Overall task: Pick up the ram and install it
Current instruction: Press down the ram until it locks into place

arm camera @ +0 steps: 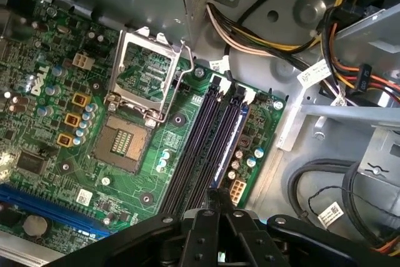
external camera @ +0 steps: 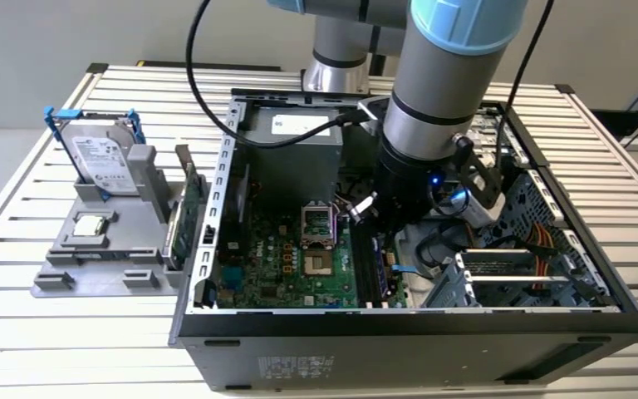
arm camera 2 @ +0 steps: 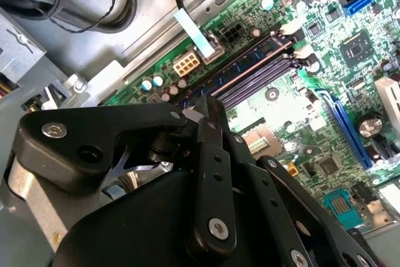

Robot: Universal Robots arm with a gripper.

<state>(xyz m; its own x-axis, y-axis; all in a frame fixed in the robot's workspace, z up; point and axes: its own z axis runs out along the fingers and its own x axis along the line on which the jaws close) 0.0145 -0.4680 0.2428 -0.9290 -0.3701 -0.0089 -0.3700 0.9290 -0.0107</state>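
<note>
ram (external camera: 189, 218) in memory slot — inside computer case (external camera: 408, 328)

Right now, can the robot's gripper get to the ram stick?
Yes. The gripper is low inside the computer case, over the black memory slots. The ram is inside the case too, in a memory slot, with no wall between them. Above the ram, the way looks free.

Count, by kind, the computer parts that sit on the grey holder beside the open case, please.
Hard drive: 1
Processor chip: 1
Expansion card, the green board standing on edge: 1 that I can tell apart
Total: 3
</note>
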